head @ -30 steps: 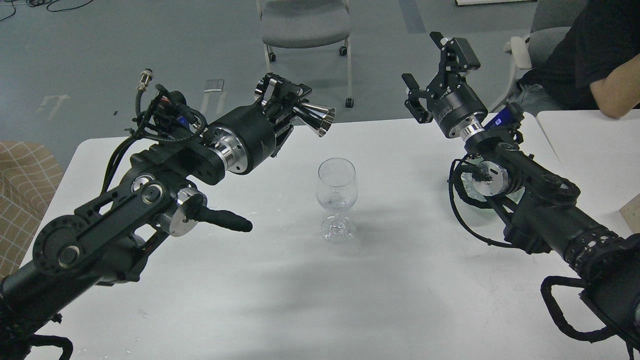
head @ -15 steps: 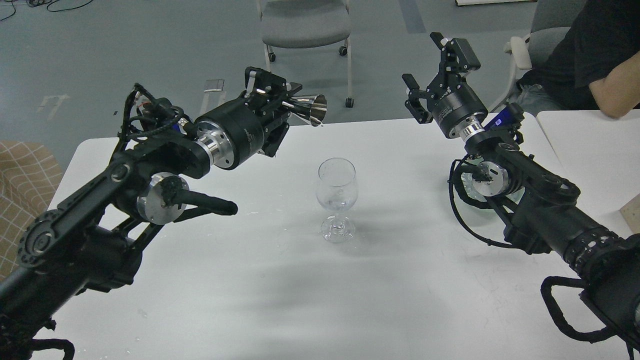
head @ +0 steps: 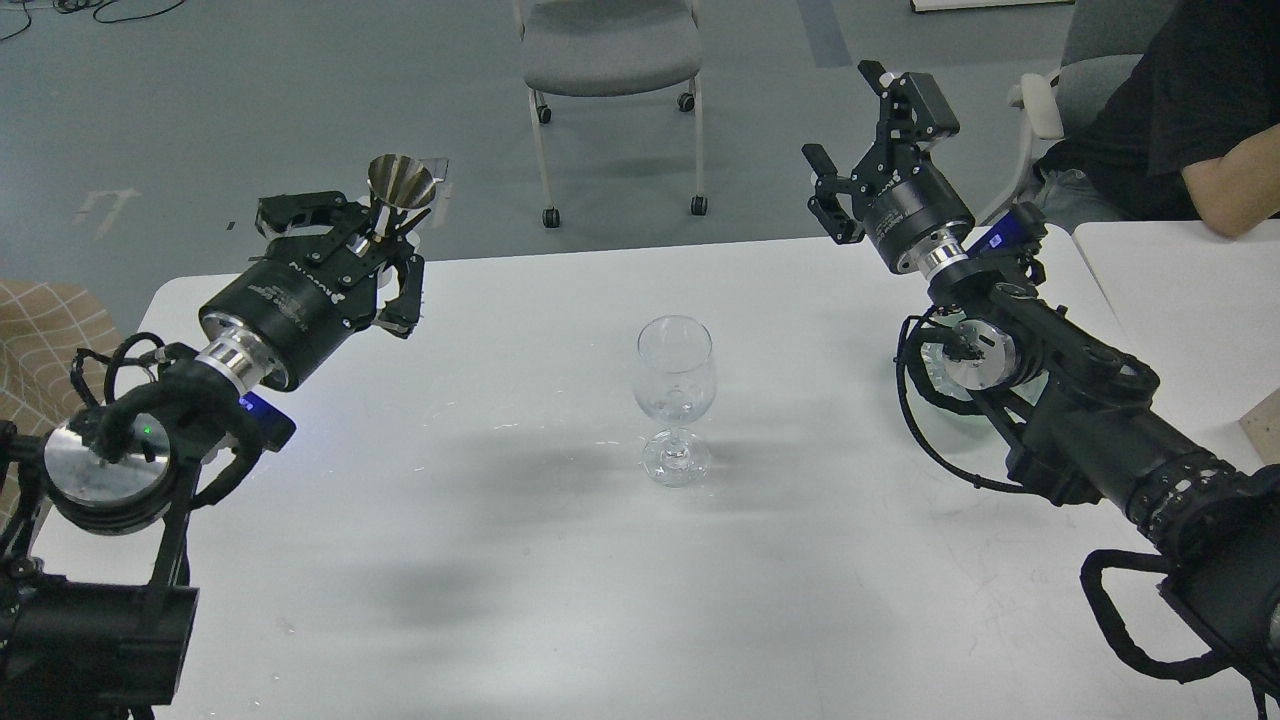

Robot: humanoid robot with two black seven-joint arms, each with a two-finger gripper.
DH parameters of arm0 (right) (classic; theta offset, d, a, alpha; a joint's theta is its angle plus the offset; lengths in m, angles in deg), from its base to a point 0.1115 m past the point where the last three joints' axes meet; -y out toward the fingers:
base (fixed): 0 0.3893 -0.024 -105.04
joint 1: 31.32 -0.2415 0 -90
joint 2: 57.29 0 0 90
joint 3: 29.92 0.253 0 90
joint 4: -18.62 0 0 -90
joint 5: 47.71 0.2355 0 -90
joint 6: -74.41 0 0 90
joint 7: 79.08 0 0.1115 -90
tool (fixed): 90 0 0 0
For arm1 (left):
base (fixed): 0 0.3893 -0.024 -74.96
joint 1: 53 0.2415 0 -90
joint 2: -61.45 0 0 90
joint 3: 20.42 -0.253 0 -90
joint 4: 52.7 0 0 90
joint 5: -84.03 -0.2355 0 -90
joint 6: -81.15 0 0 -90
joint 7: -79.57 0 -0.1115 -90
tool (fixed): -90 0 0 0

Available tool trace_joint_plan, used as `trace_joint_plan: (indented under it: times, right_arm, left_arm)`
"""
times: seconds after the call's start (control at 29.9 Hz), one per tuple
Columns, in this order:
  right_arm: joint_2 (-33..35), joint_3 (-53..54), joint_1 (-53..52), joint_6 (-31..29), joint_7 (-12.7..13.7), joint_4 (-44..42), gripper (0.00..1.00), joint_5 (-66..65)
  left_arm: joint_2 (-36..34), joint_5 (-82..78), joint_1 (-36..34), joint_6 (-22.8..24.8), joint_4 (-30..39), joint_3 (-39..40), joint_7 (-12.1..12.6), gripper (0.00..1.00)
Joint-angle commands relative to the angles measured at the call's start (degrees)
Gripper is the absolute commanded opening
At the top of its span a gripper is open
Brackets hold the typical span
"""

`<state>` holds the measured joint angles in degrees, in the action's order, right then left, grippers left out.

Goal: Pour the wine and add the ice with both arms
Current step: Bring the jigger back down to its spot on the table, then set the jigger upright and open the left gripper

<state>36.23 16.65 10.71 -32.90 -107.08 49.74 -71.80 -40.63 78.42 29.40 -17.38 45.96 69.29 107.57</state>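
Observation:
A clear stemmed wine glass (head: 675, 395) stands upright in the middle of the white table (head: 560, 600); its bowl looks almost empty, with a faint clear trace at the bottom. My left gripper (head: 375, 238) is at the table's far left, shut on a small silver metal cup (head: 400, 185) held upright with its mouth up, well left of the glass. My right gripper (head: 858, 140) is raised at the far right, open and empty. No ice cubes can be made out. A clear dish (head: 932, 368) is mostly hidden behind my right arm.
A grey wheeled chair (head: 610, 50) stands beyond the table. A person in black (head: 1180, 110) sits at the far right, forearm on a second white table (head: 1180, 300). A checked cushion (head: 40, 340) is at the left edge.
My left arm has swung back to the left, away from above the glass, and turned the silver cup from lying tipped towards the glass to upright. The right arm and glass have not moved.

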Motion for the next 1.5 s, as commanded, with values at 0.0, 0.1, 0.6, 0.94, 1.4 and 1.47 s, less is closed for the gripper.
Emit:
trace_joint_plan:
  times: [0.0, 0.1, 0.6, 0.94, 1.4, 1.47]
  right_arm:
    - [0.0, 0.0, 0.2, 0.1, 0.0, 0.0, 1.00, 0.0]
    - [0.0, 0.0, 0.3, 0.1, 0.0, 0.0, 1.00, 0.0]
    - [0.1, 0.0, 0.4, 0.1, 0.0, 0.0, 1.00, 0.0]
    - [0.0, 0.0, 0.3, 0.1, 0.0, -0.2, 1.00, 0.0]
    - [0.1, 0.0, 0.4, 0.1, 0.0, -0.1, 1.00, 0.0]
    - [0.1, 0.0, 0.4, 0.1, 0.0, -0.1, 1.00, 0.0]
  left_arm:
    - [2.9, 0.2, 3.4, 7.7, -3.7, 2.8, 0.0, 0.29]
    - [4.4, 0.2, 5.1, 12.0, -8.7, 3.0, -0.7, 0.29]
    - [4.7, 0.3, 5.7, 24.8, -28.5, 3.5, -7.9, 0.32]
    - [4.5, 1.8, 8.2, 26.1, -29.6, 4.3, -8.3, 0.34]
    - [4.4, 1.8, 8.8, 28.3, -33.1, 4.3, -8.8, 0.41]
    - [4.3, 1.8, 8.7, 28.3, -33.4, 4.3, -9.5, 0.45]
